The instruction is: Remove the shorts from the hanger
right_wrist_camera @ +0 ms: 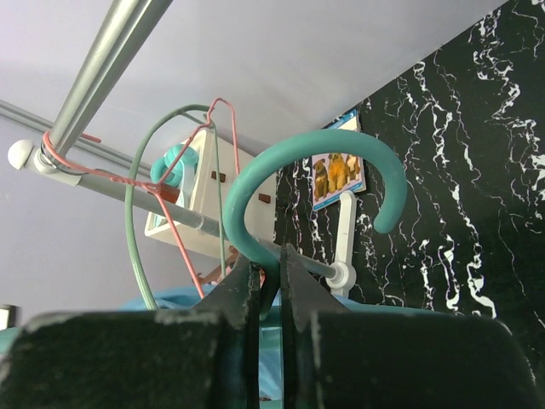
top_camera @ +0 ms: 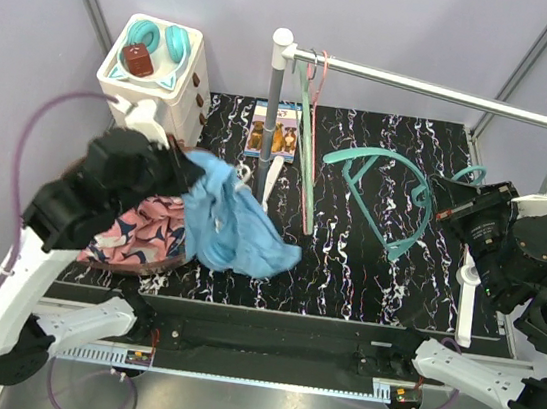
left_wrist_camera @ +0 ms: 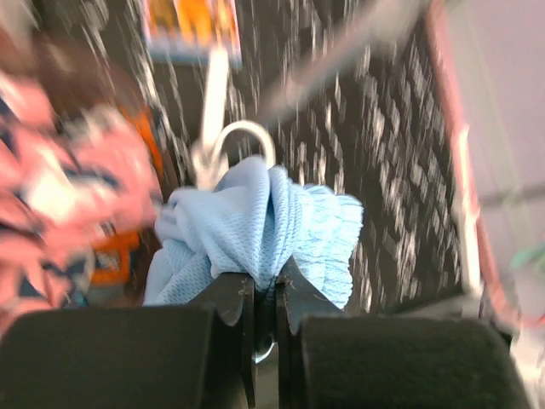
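Note:
My left gripper (top_camera: 186, 166) is shut on the plain light blue shorts (top_camera: 231, 221), which hang from it in the air left of centre; the cloth bunches between the fingers in the left wrist view (left_wrist_camera: 255, 226). The pink shorts with navy-and-white prints (top_camera: 144, 233) lie in a heap in a brown basket under my left arm, with a bit of orange cloth (left_wrist_camera: 115, 256) beside them. My right gripper (top_camera: 445, 202) is shut on the teal hanger (top_camera: 386, 194) at the base of its hook (right_wrist_camera: 281, 183), holding it bare above the table's right half.
A rail (top_camera: 440, 90) on a grey post (top_camera: 271, 114) crosses the back, with a green hanger (top_camera: 308, 159) and a thin pink hanger (top_camera: 321, 75) on it. A white box (top_camera: 154, 78) with teal rings stands back left. A picture card (top_camera: 274, 129) lies behind the post.

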### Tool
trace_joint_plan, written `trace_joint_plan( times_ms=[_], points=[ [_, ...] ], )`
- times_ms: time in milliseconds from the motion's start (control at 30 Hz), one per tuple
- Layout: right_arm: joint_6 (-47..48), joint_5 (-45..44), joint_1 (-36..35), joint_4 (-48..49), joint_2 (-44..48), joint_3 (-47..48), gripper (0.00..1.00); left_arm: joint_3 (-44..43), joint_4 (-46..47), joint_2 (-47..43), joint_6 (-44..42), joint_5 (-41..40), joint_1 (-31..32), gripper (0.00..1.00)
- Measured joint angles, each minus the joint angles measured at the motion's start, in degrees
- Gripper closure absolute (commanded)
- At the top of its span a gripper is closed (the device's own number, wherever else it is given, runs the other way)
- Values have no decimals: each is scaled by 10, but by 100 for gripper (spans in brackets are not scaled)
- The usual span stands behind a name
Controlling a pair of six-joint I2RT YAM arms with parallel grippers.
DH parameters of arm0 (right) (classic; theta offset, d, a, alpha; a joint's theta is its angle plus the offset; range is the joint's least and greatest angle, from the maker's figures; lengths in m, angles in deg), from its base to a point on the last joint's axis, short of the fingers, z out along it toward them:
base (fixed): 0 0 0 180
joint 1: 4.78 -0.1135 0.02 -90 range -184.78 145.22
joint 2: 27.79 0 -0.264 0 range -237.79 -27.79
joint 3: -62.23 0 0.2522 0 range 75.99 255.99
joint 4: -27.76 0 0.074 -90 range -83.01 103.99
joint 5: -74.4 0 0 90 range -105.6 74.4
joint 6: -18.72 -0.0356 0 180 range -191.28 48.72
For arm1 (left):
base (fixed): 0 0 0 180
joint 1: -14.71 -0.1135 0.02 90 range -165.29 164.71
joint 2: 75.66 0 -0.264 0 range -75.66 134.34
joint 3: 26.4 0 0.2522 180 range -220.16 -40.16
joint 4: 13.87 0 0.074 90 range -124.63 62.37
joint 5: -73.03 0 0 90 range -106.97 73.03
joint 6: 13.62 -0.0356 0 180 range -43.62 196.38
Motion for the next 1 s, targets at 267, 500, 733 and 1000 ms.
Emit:
trace_joint_plan(
  times_ms=[267,500,733,1000],
  points=[
    [55,5,0,10,0,1,100,-354,-42,151,-96,-57,-68,100],
    [88,5,0,16,5,3,100,-481,10,185,-188,-162,-79,100],
    [147,0,0,23,-15,42,100,-392,54,129,-231,-274,-82,100],
    [187,5,0,39,-46,51,100,-204,59,5,-208,-325,-82,100]
  ],
)
